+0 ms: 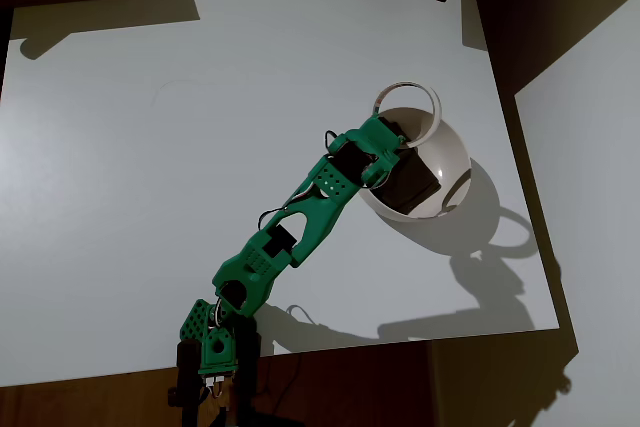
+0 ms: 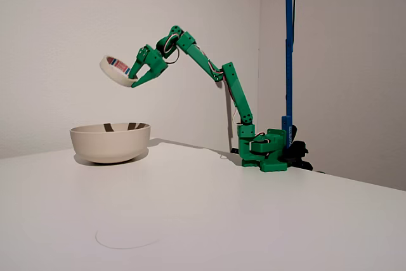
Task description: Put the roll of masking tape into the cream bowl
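Above the cream bowl (image 2: 110, 141), toward its 12 o'clock rim in the overhead view, we see the roll of masking tape (image 2: 118, 70) held high in the air by the tool (image 2: 141, 73), whose fingers pinch one side of the ring's wall. In the fixed view the roll hangs tilted, its reddish inner print facing us, well clear of the bowl's rim. In the overhead view the roll (image 1: 407, 108) appears to straddle the bowl's (image 1: 455, 152) far edge, about half over the opening and half past it, though the height of the roll may shift where it seems to lie. The green arm (image 2: 209, 71) reaches out from its base at the table's (image 2: 209, 214) 6 o'clock edge in the overhead view.

We judge the carry nearly done and the release the step left. The main risk, as we see it, is dropping from this height: a light, tilted ring could strike the glossy wall or the rim, bounce or roll out, and land on the table at 12 o'clock. If the roll truly sits over the rim, letting go now would miss. A lower, more centred release would help, yet coming down carelessly could knock the tool against the rim and shove the bowl
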You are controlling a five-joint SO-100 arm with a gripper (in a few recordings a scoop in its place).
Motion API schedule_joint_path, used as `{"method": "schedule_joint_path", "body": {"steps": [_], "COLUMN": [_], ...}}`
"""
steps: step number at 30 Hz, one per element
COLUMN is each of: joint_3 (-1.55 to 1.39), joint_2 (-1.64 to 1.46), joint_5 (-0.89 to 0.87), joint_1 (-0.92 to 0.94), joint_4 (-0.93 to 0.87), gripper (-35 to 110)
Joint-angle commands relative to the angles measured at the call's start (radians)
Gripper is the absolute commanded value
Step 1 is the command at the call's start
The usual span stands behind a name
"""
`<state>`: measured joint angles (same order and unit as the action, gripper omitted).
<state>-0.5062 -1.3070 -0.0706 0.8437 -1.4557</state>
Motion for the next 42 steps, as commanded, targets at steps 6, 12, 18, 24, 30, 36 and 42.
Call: {"method": "schedule_joint_path", "body": {"steps": [6, 12, 18, 24, 30, 36, 42], "joint_3": [0.046, 0.115, 0.121, 0.137, 0.15, 0.175, 0.213], "joint_2": [0.121, 0.27, 0.344, 0.339, 0.336, 0.336, 0.296], "joint_5": [0.003, 0.006, 0.011, -0.029, -0.057, -0.041, -0.052], "joint_1": [0.089, 0.15, 0.184, 0.189, 0.184, 0.155, 0.098], "joint_4": [0.146, 0.149, 0.176, 0.19, 0.184, 0.153, 0.121], "gripper": [-8, -8, -8, 3, 6, 3, -8]}}
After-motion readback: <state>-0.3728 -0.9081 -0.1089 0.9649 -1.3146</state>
